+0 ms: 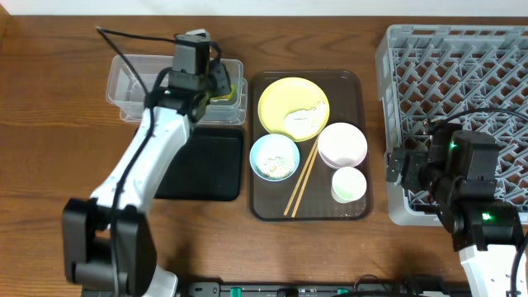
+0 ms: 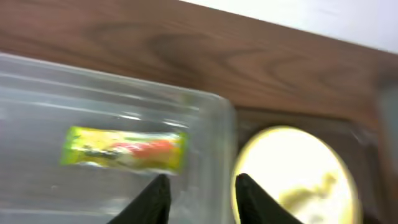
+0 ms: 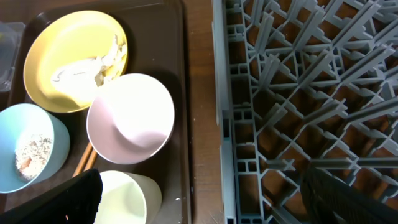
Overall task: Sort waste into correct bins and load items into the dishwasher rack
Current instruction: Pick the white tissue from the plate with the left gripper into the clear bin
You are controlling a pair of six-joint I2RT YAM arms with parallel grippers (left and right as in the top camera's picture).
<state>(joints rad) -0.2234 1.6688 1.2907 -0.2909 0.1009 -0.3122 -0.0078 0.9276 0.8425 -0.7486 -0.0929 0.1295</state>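
- Small green-and-yellow wrapper (image 2: 124,149) is lying flat on the floor of the clear plastic rectangular tub (image 1: 132,82), near the tub's right end at the far left of the wooden table (image 1: 49,148).
- Left gripper (image 2: 202,199) is hovering over that same right end, its dark fingers (image 2: 155,199) standing apart with nothing between them; the wrapper is sitting clear of both tips.
- Shallow black rectangular tray (image 1: 206,169) is resting just in front of the tub, partly covered by the left arm in the overhead view.
- Moving right, the dark brown serving tray (image 1: 318,206) is carrying all the dishes.
- Round yellow plate (image 1: 285,95) is sitting at the tray's far end, with a crumpled white tissue (image 1: 304,120) lying on it.
- Light blue bowl (image 1: 274,157) is sitting on the tray's near left, holding a loose scatter of white rice grains (image 3: 31,152).
- Wooden chopsticks (image 1: 302,176) are lying diagonally beside the blue bowl, running from near the plate toward the tray's front edge.
- Pale pinkish-white bowl (image 1: 341,144) is sitting upright to their right, and the small white cup (image 1: 348,184) is standing just in front of it.
- Right gripper (image 3: 202,186) is hanging over the left edge of the large square grey plastic rack (image 1: 462,74), fingers spread wide and gripping nothing.
- That rack is sitting at the far right, its lattice bottom showing.
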